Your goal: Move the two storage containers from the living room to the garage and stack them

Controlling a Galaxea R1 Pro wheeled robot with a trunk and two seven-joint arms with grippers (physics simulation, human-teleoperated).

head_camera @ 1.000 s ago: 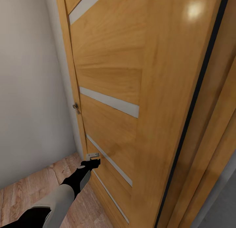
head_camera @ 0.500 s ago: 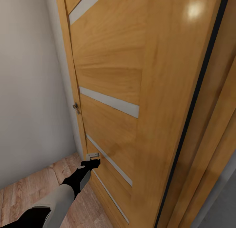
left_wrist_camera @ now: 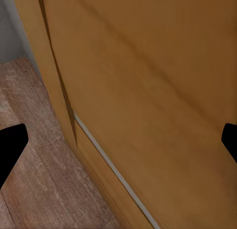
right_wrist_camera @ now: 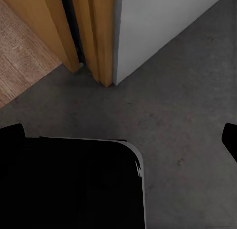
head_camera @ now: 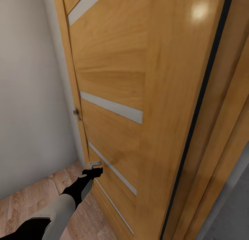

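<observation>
The wood-panelled door (head_camera: 117, 81) stands open and close in front of the robot, and everything here is best placed against it. The left gripper (head_camera: 93, 171) reaches out to the door's low part, just beside a small metal plate (head_camera: 94, 163) near the door's latch-side edge, above the light wood plank floor (head_camera: 31, 202). In the left wrist view its two dark fingertips (left_wrist_camera: 11, 145) sit far apart at the edges of the picture with only door panel and wood floor between them, so it is spread wide and holds nothing. A small metal knob (head_camera: 76, 112) shows higher up along the same edge of the door, next to the pale wall (head_camera: 31, 95).

The right gripper's fingertips (right_wrist_camera: 229, 140) likewise sit at opposite edges of the right wrist view, wide open and empty, over dark grey concrete floor (right_wrist_camera: 182, 120) just past the door frame (right_wrist_camera: 96, 36); a dark rounded part of the robot (right_wrist_camera: 69, 184) lies below it.

Neither storage container can be seen, so which way they lie from either gripper, and which arm is nearer, cannot be told. The concrete beyond the frame suggests the garage lies through this doorway, on the right arm's side. No brand, label or writing is readable anywhere.
</observation>
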